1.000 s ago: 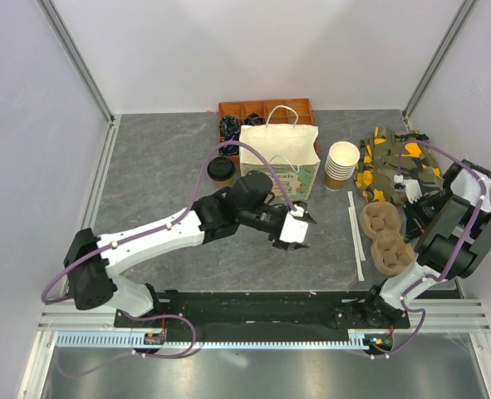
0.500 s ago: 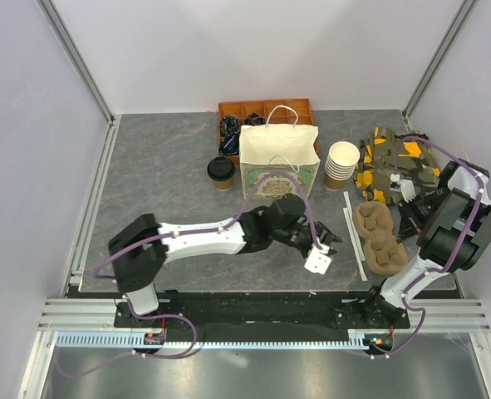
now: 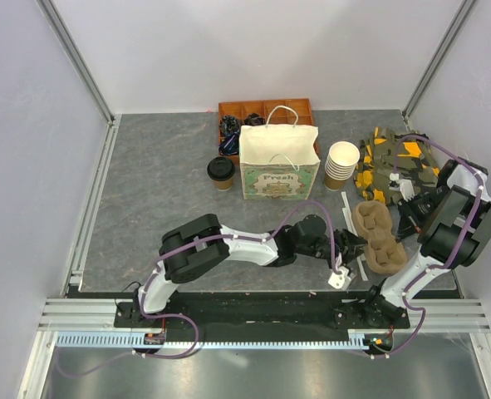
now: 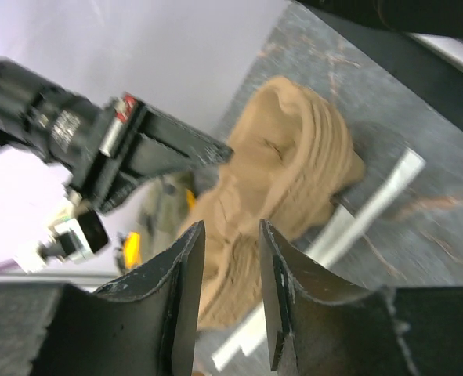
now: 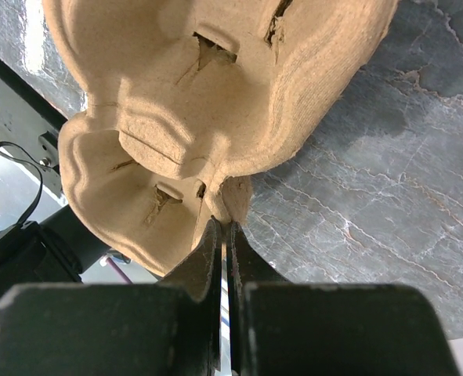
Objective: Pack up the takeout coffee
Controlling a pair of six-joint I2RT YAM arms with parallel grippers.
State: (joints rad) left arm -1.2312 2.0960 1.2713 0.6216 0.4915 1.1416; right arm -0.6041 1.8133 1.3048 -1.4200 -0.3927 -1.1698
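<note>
The takeout coffee, a tan cup with a black lid, stands left of the paper bag, far from both grippers. My left gripper is open and empty, reaching across to the left side of the brown pulp cup tray. In the left wrist view the tray lies just beyond my left gripper. My right gripper is shut on the tray's right rim. In the right wrist view my right gripper pinches a tab of the tray, which is tilted up off the table.
A stack of lidless cream cups stands right of the bag. A green and orange camouflage cloth lies at the back right. White strips lie left of the tray. A brown compartment box sits behind the bag.
My left arm has swung right and nearer, from in front of the bag to beside the pulp tray. The right gripper has kept its hold on the tray, which shifted slightly.
</note>
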